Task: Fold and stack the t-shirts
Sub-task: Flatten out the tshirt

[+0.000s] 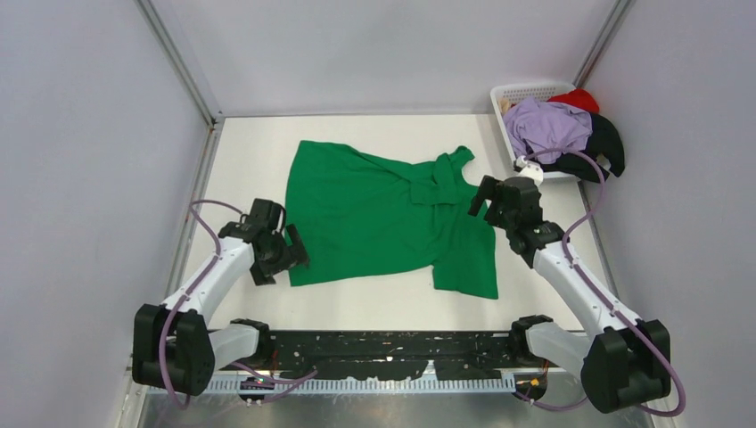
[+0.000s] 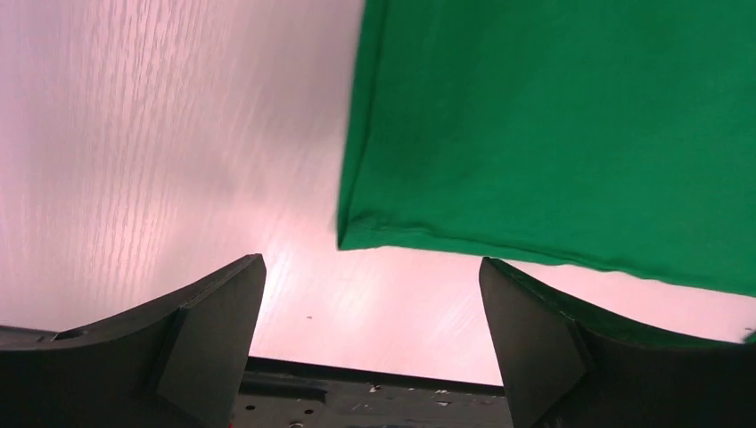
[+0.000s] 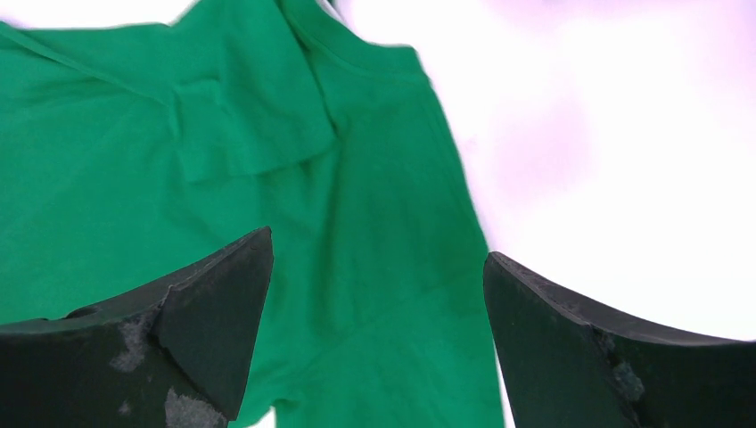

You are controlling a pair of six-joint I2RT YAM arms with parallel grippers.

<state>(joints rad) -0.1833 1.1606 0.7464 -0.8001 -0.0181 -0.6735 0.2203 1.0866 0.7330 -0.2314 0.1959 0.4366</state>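
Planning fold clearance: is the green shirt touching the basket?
Apart. The top view shows a strip of bare table between the green shirt and the basket.

The green t-shirt (image 1: 374, 214) covers the middle of the bench (image 1: 250, 152), lying low with a rumpled ridge toward its far right. Bare strips run along the left, far and near edges, and there is a wide one along the right edge. The white basket (image 1: 508, 96) blocks the far right corner, and the heap of shirts (image 1: 546, 125) in it spills over its right rim. The left claw (image 1: 290, 257) hangs wide-jawed at the shirt's near left corner. The right claw (image 1: 486, 196), jaws also apart, hangs over the shirt's right side near the basket. Walls (image 1: 98, 134) close the left, far and right edges.
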